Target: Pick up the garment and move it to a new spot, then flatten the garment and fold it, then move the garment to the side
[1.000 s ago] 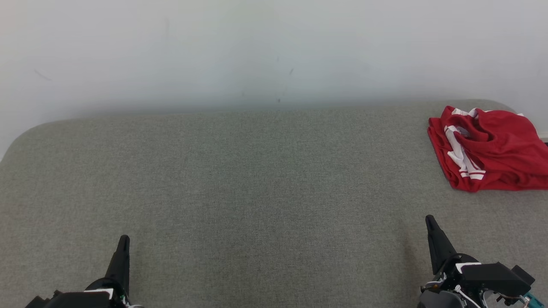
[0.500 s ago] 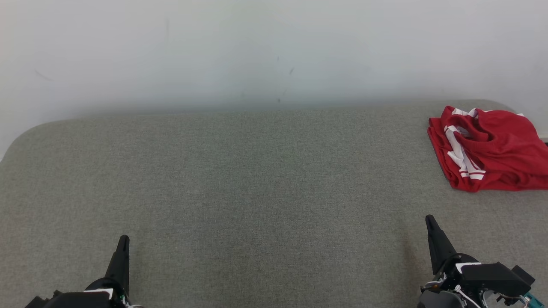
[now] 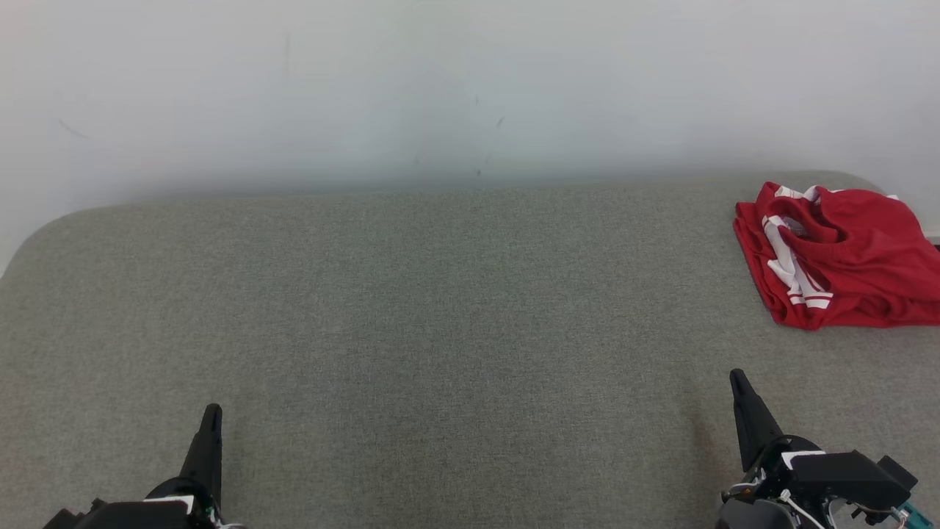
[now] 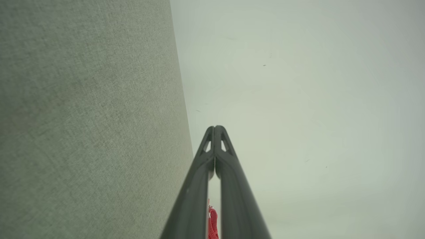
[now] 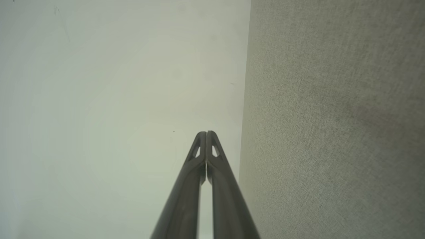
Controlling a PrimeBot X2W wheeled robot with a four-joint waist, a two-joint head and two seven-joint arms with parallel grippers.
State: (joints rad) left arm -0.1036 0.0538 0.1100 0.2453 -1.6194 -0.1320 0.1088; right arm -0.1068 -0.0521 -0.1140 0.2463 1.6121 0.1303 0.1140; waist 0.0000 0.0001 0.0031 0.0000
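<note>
You have the red-and-white garment lying bunched at the far right end of the grey bench, well apart from both tools. Your left tool and right tool hang over the near edge, each with fingers pressed together, pinching nothing.
</note>
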